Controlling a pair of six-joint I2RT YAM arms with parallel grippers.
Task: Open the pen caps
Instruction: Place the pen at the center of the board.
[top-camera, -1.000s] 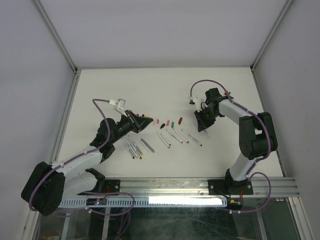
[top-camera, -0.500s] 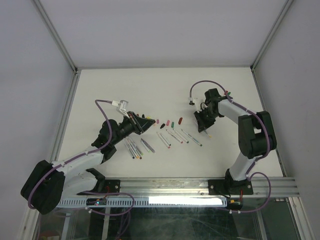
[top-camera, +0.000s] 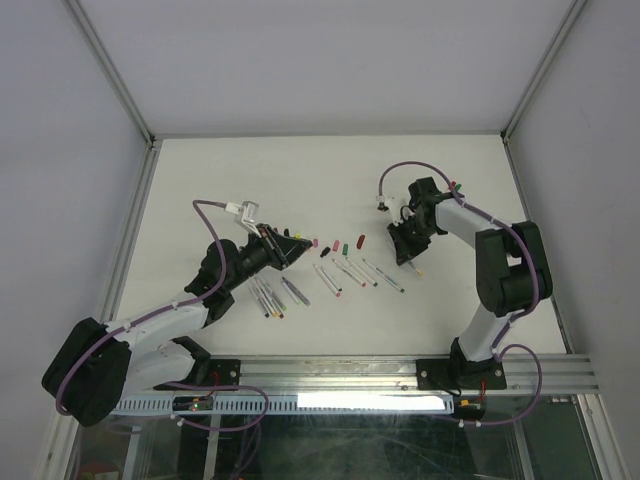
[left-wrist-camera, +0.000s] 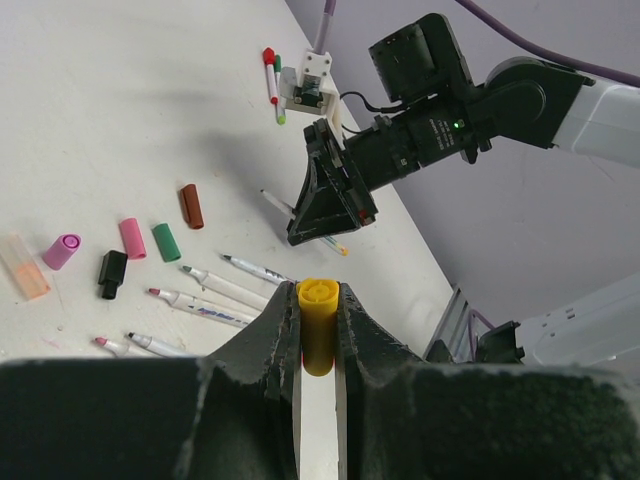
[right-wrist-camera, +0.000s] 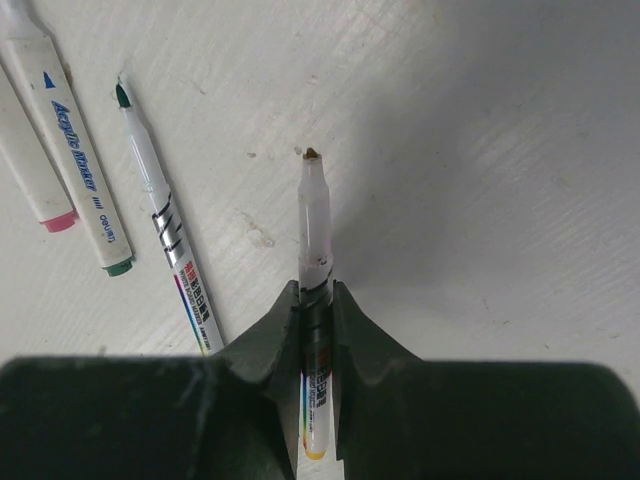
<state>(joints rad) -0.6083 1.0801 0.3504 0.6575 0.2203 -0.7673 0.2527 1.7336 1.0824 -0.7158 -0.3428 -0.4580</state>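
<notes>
The larger risk, I judge, sits with the right gripper (right-wrist-camera: 315, 300), its jaws pinched on the barrel of an uncapped brown-tipped pen (right-wrist-camera: 314, 215) low over the table (right-wrist-camera: 480, 150); released at a slant, it could roll into the loose pens (right-wrist-camera: 75, 170) beside it; the lesser is the left gripper (left-wrist-camera: 318, 300), jaws shut on a loose yellow cap (left-wrist-camera: 318, 340) that barely clears the fingertips, so it may slip. The other pen caps (left-wrist-camera: 166, 241) lie loose in a row between the arms: stubby, orange, pink, black, green and dark red.
</notes>
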